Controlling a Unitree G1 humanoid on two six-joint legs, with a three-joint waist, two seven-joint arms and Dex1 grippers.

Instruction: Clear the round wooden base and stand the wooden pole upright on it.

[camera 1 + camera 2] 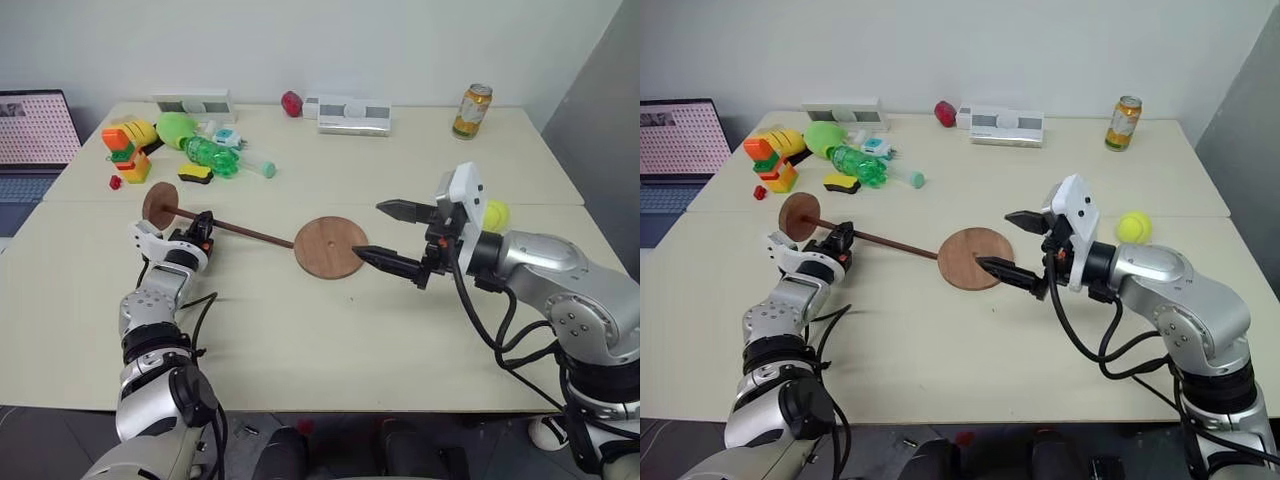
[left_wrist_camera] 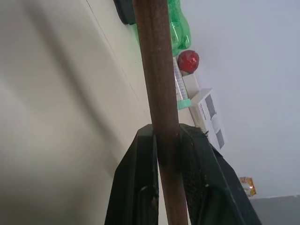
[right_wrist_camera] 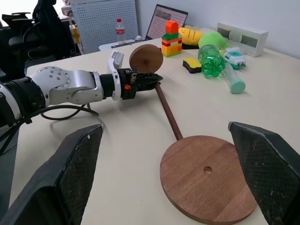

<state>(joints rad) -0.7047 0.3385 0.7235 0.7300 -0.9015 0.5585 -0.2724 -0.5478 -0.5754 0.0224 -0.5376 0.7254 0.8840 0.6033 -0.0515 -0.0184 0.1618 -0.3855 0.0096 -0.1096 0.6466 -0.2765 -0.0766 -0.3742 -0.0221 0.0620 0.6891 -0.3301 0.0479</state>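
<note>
Two grippers flank the round wooden base (image 1: pixel 331 247): left gripper (image 1: pixel 203 232) clamps the wooden pole (image 1: pixel 247 233); right gripper (image 1: pixel 390 236) gapes wide, empty.

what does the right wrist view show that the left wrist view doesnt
Right wrist view alone: the round wooden base lying flat and bare with a small centre hole, the pole's small end disc, the toy brick stack, and the right gripper open wide.

Left wrist view alone: the left gripper's fingers seen close, pinching the rod, and a red ball.

Both: the wooden pole, the left gripper shut on it, the green bottle, the table.
</note>
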